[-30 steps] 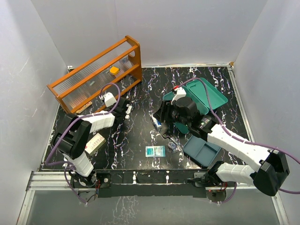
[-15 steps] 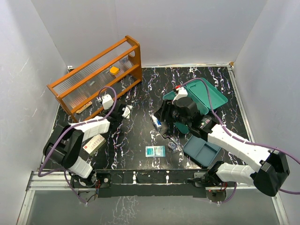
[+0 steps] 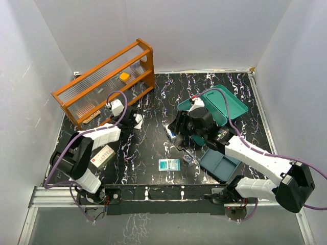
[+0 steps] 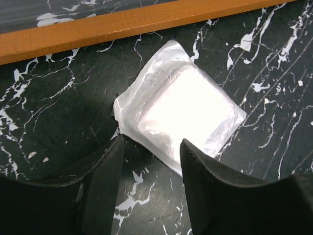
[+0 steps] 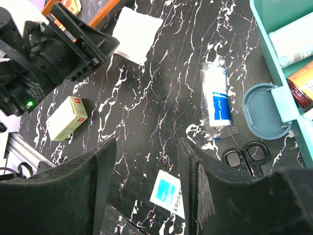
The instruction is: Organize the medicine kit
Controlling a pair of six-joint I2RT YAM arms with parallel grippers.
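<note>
Fingers of the left gripper (image 4: pixel 152 147) are parted over the near corner of a white gauze packet (image 4: pixel 183 110) laid on the marbled table (image 4: pixel 58 98) beside the orange rack (image 4: pixel 122 24); nothing is clamped. The right gripper (image 5: pixel 145 152) is held wide and empty, and the teal medicine kit (image 3: pixel 230 104) is seen lid-open at the table's far right.

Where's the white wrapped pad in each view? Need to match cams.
Top external: white wrapped pad left of centre, on the table in front of the rack.
Left wrist: centre of frame.
Right wrist: top edge, left of centre.
Shared landmark: orange rack next to it.
</note>
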